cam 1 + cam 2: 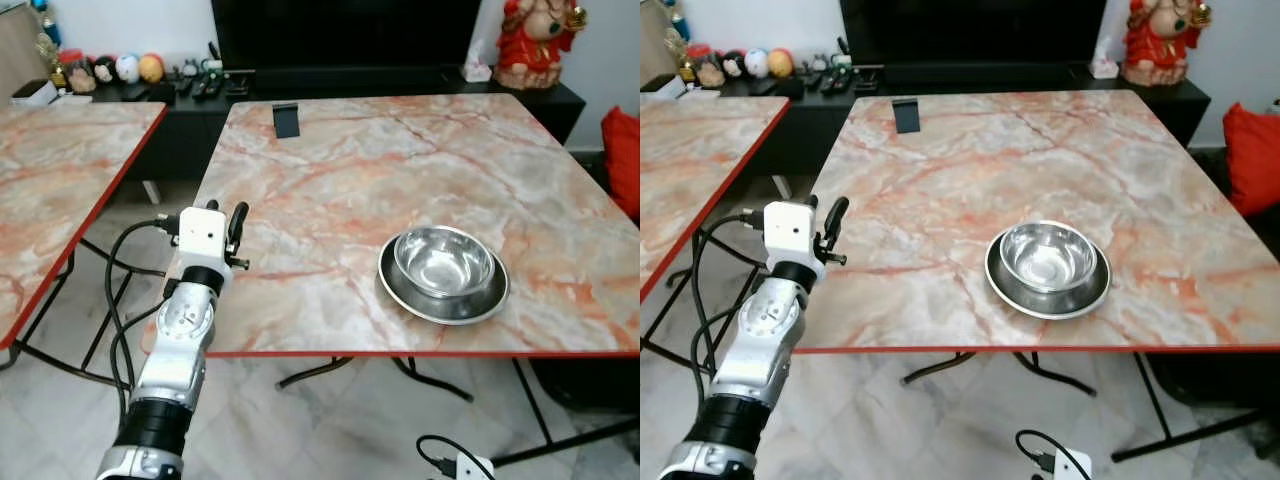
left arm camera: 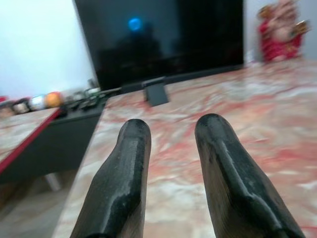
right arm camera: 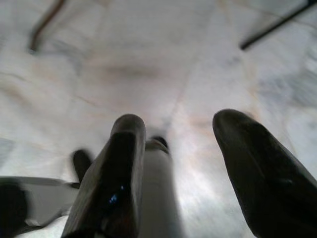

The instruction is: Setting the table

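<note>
Left pincer [image 1: 237,228]: raised at the near-left edge of the pink-and-grey marbled desk with a red rim [image 1: 330,175], its two long black fingers [image 2: 124,173] parted by a narrow gap and holding nothing.
Left arm: silver, with black cables looping beside it, reaching up from the lower left toward the desk edge.
Right pincer [image 3: 181,168]: hanging low over the pale marble floor [image 3: 148,59], black fingers spread apart, nothing between them; a pale blurred shape lies just behind one finger and cannot be made out.
Steel bowl [image 1: 444,261]: shiny, round, sitting inside a shallow round steel plate [image 1: 402,293] on the near-right part of the desk, well apart from the left pincer and to its right.
Small dark stand [image 1: 286,119]: upright near the far-left edge of the desk, beyond the left pincer; in the left wrist view it stands ahead of the fingers, further along the desk.
Second marbled desk [image 1: 55,170]: same red rim, to the left across a gap of floor.
Black low cabinet [image 1: 185,125]: along the far wall, carrying small round figures [image 1: 125,68] and remote controls.
Dark television screen [image 1: 345,32]: above the cabinet, behind the desk.
Red seated statue [image 1: 538,40]: at the far right of the cabinet.
Red cushion [image 1: 624,160]: at the right edge.
</note>
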